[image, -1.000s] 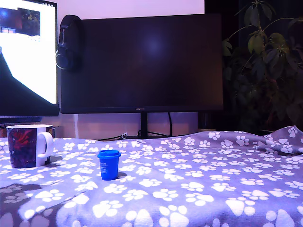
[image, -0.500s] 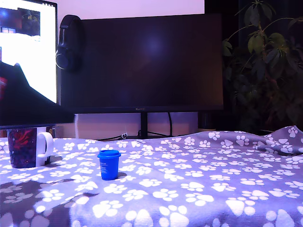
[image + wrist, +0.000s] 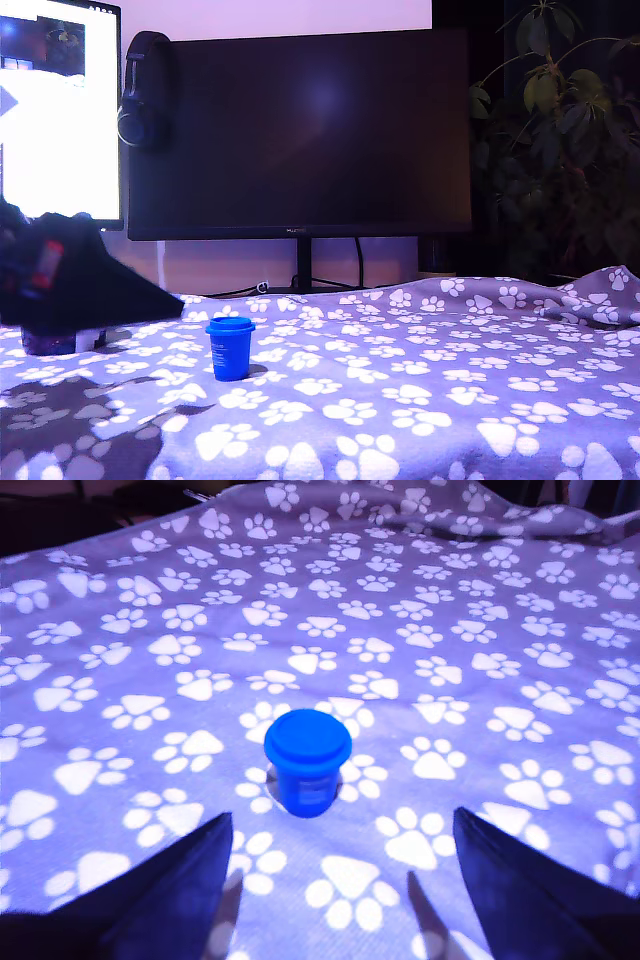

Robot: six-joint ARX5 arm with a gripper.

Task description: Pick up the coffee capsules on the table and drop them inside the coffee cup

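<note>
Paw-print tabletop (image 3: 520, 630): my pincer (image 3: 340, 880) gapes wide, empty, lined up on the blue capsule (image 3: 307, 762) standing just beside the half-hidden cup (image 3: 60, 340). Next I'd advance, then close.

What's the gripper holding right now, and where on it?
Nothing. In the wrist view the gripper is open, with only paw-print cloth between its fingers; the blue capsule stands upright ahead of the fingertips, untouched.
</note>
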